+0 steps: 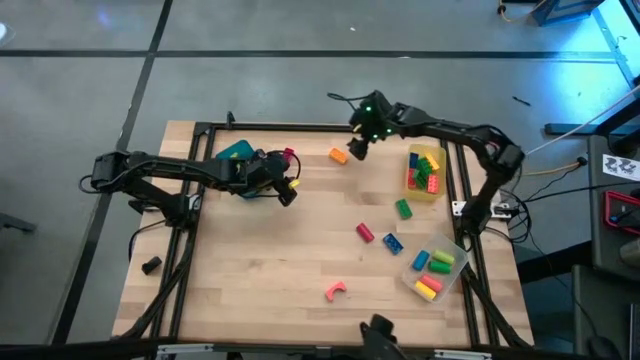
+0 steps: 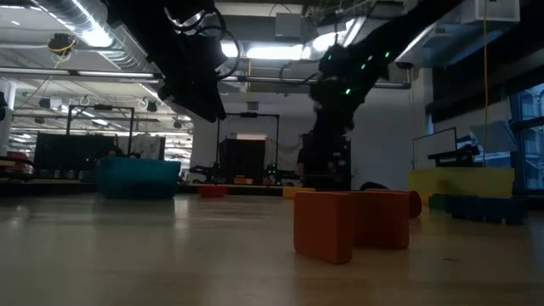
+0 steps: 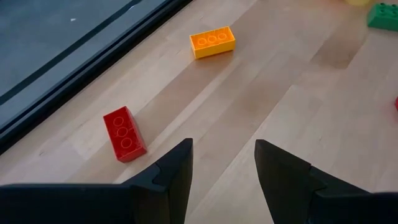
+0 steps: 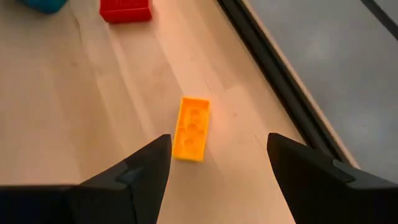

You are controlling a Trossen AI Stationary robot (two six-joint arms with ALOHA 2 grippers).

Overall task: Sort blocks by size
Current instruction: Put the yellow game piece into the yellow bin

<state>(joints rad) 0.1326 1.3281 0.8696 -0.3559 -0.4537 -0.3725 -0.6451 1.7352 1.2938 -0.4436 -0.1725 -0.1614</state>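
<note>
Orange brick [image 4: 191,128] lengthwise between tool fingers

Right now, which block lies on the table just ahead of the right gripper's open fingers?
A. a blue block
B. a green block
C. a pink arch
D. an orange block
D: in the right wrist view the orange block lies flat on the wood just ahead of the right gripper, whose jaws stand open and empty; the high view shows the same orange block beside that gripper.

orange block [image 2: 350,223] on table [image 2: 170,255]
</note>
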